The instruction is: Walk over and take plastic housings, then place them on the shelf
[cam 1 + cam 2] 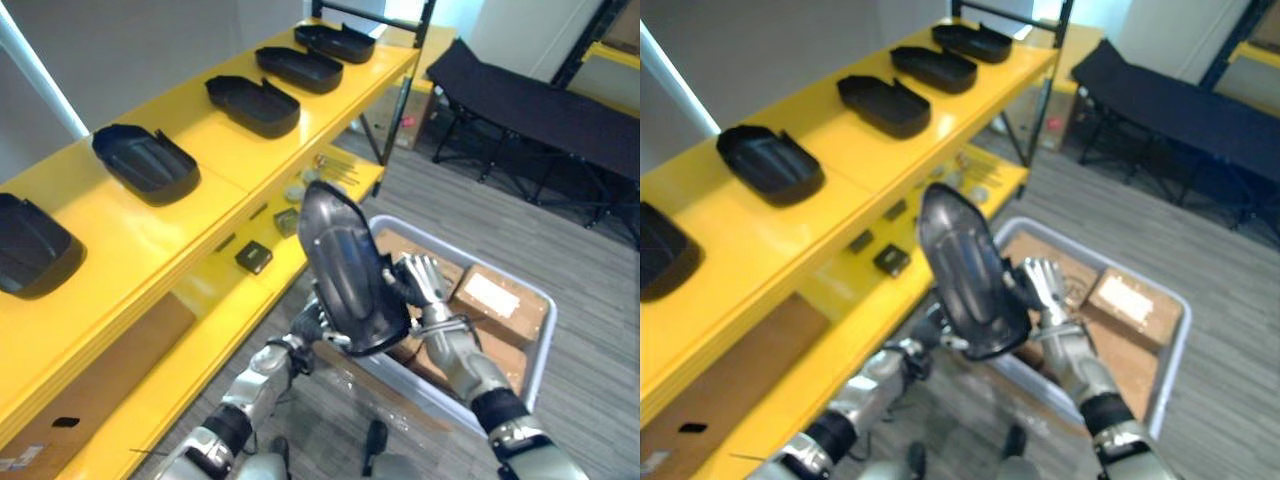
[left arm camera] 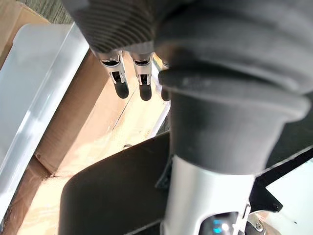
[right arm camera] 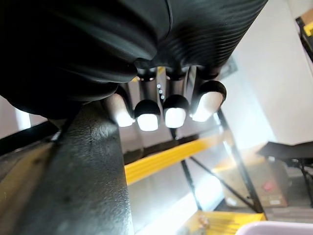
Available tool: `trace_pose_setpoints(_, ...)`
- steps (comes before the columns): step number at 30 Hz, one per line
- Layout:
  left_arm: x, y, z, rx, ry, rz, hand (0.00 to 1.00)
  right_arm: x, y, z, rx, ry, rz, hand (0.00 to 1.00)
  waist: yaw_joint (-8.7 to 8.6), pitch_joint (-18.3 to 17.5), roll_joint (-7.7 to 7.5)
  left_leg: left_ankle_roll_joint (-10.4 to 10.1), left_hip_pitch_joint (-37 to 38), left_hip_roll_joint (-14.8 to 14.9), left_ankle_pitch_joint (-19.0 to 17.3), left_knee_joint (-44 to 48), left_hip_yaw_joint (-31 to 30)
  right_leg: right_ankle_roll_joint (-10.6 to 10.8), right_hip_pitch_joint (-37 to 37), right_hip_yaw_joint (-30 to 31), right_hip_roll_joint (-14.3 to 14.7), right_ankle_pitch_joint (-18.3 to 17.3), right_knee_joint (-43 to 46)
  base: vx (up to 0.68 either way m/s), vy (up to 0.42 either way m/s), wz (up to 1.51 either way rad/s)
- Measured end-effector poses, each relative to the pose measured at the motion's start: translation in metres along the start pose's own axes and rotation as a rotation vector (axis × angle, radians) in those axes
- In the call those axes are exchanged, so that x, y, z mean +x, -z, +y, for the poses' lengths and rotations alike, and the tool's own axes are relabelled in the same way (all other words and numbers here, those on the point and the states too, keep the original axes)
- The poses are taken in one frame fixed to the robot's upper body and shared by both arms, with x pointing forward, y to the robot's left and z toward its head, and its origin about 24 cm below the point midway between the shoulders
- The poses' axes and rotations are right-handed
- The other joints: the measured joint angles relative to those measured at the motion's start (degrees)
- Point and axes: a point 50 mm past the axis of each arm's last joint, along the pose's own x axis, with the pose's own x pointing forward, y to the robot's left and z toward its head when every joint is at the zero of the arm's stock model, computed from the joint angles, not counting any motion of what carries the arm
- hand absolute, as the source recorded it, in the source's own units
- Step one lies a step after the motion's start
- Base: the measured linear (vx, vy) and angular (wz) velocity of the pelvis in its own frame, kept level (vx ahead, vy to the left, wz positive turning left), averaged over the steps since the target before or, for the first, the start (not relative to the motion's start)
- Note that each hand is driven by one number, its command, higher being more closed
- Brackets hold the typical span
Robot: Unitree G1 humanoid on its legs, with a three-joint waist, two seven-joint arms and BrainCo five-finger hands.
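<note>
Above the pale grey bin, a black plastic housing is held up on edge between both hands, narrow end uppermost and one broad face turned toward the head camera. The left hand is at the housing's lower rim, partly hidden behind it. In the left wrist view its thumb lies across the black rim, while its fingers hang loosely bent over cardboard beyond. The right hand is at the opposite rim, higher up, with its fingers bent onto the edge and grasping it. In the right wrist view their tips line up just beside the housing's textured surface.

The bin stands on the grey floor, just beside the yellow shelf, and holds cardboard boxes. Five shelved housings lie along the shelf's top level, hollow side up, in a spaced row, with the nearest cut off at the picture's edge. A small dark block sits on the lower level, near other small items too small to tell. A black folding cot stands well apart, beyond the bin.
</note>
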Motion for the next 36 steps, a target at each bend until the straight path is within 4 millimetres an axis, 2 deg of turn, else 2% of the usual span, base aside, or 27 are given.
trace_pose_setpoints(9,0.000,0.000,-0.002,-0.030,0.029,-0.001,0.00,-0.001,0.001,0.001,-0.023,-0.004,-0.001,1.00,0.07,0.03,-0.53,0.00,-0.05,0.04,0.00,0.13,0.00,0.05,0.09,0.02,0.02,-0.03,0.00,-0.02,0.003,0.00)
trace_pose_setpoints(18,0.000,0.006,-0.009,-0.217,0.129,0.054,0.00,-0.006,0.006,0.006,-0.057,-0.014,0.007,1.00,0.10,-0.03,-0.61,0.00,0.00,0.04,0.00,-0.04,0.11,0.11,0.09,0.00,0.00,-0.06,0.01,0.00,0.000,0.00)
trace_pose_setpoints(24,0.005,0.001,-0.015,-0.300,0.163,0.054,0.00,-0.007,0.003,0.007,-0.065,-0.009,-0.026,1.00,0.09,-0.08,-0.68,0.00,0.01,0.05,0.00,0.07,0.10,0.11,0.23,-0.02,0.00,-0.06,0.01,0.00,0.000,0.00)
trace_pose_setpoints(36,0.005,0.001,-0.016,-0.308,0.179,0.053,0.00,-0.010,0.004,0.007,-0.069,0.016,-0.021,1.00,0.07,-0.10,-0.72,-0.06,0.18,0.11,0.02,-0.58,0.04,0.17,0.72,-0.19,0.09,-0.28,0.01,0.00,0.000,0.00)
